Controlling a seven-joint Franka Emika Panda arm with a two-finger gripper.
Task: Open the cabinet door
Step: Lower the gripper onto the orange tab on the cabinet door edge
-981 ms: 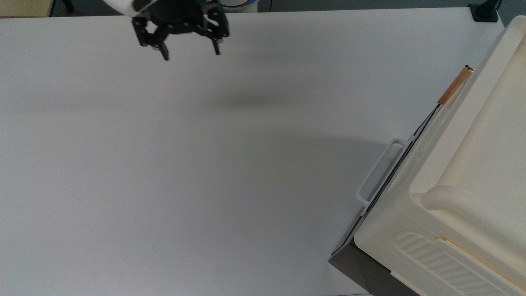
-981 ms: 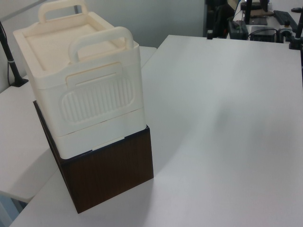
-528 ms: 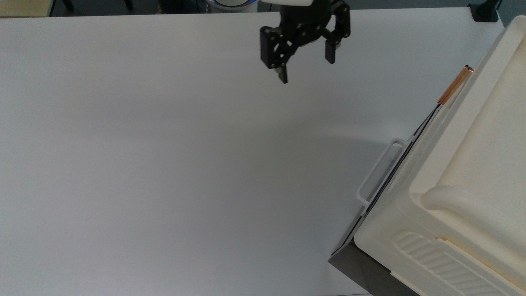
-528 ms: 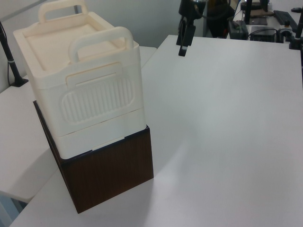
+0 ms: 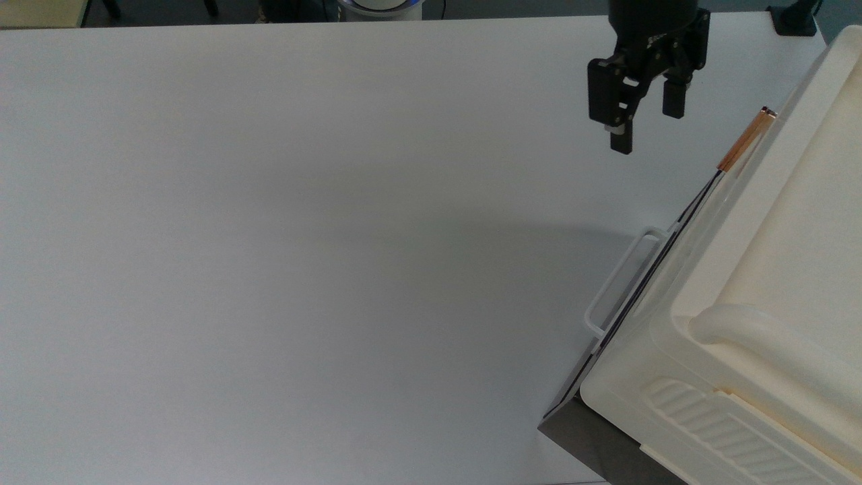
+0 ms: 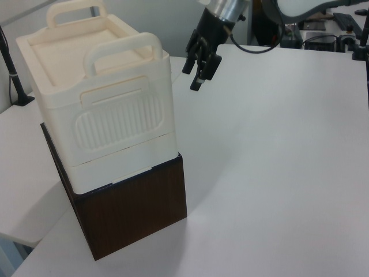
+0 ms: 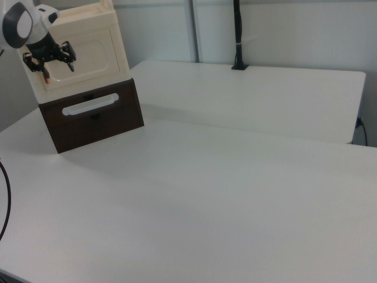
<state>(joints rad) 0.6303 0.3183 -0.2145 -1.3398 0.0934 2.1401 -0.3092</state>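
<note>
Since half a second ago, the black two-finger gripper [image 5: 648, 128] is travelling from the middle of the top view's far edge toward the top view's right, and is now hanging above the white table [image 5: 283, 256] near the cabinet; its fingers [image 5: 621, 138] are standing apart with a clear gap between them, gripping nothing; in the left view the gripper [image 6: 199, 74] is hovering just right of the cream box's top corner, not touching it; in the right view it [image 7: 54, 65] is sitting in front of the cabinet's upper left part. Facing the table, the flat cream plastic cabinet door [image 7: 88, 54] with a recessed inner panel is lying shut against the cream plastic cabinet [image 6: 98, 104]; its short copper-orange bar handle [image 5: 746, 139] is showing just right of the gripper in the top view, apart from the fingers; below it the dark brown front panel [image 7: 94, 115] is carrying a white loop handle [image 5: 623, 279].
</note>
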